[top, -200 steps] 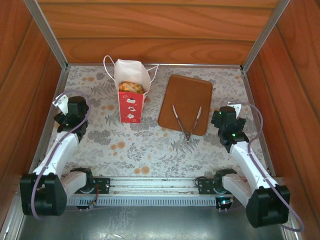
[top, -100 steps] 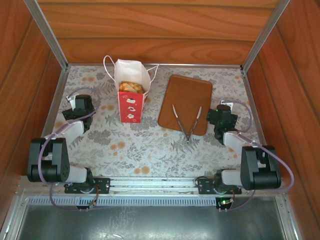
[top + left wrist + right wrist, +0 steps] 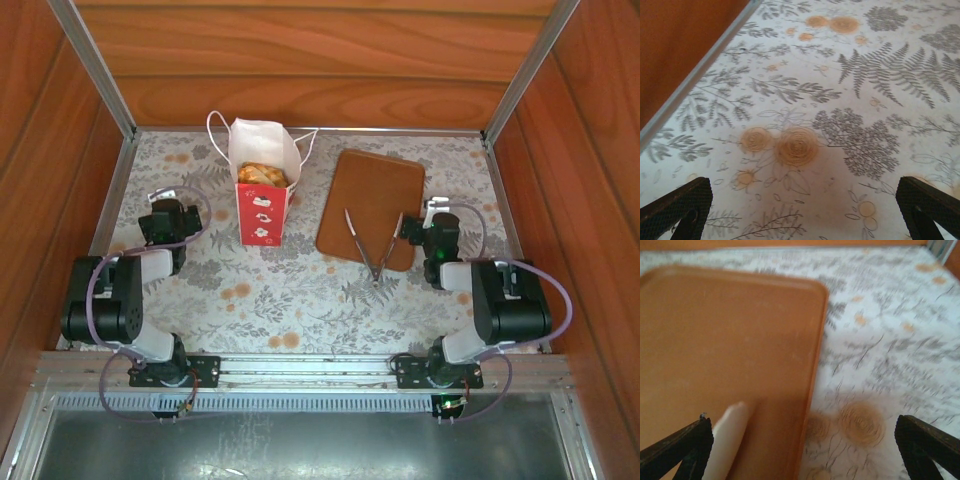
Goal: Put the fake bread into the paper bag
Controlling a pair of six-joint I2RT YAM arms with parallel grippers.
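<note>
Item one, nearest me: the metal rail (image 3: 300, 372) along the table's front edge. Both arm bases are bolted to it, and each arm is folded back on itself.

Item two: left claw (image 3: 165, 222), low over the flowered tablecloth (image 3: 280, 300) on the left side, apart from the bag. Through its wrist camera I see its fingers (image 3: 680, 205) spread wide at the bottom corners, with nothing but printed cloth between them — open and empty.

Item three: right claw (image 3: 425, 228), on the right, just beside the board's right edge. Its fingers (image 3: 932, 445) stand equally wide, open and gripping nothing. Beneath them lie the board's corner and a strip of cloth. A pale rounded tong tip rests on the board close to the left finger; the blur keeps me from telling whether they touch.

Item four: tongs (image 3: 373, 245), metal, lying in a V on the board. The joined end points toward me and just overhangs the near edge.

Item five: board (image 3: 375, 185), brown and flat, right of centre, bearing only the tongs.

Item six: paper bag (image 3: 262, 215), upright, left of the board. It is white with a red lower front panel, and its string handles droop to either side.

Item seven: bread (image 3: 263, 175) — golden-brown pieces piled inside the bag's open mouth. I cannot count them.

Item eight: wooden walls (image 3: 320, 60), closing the back and sides.
</note>
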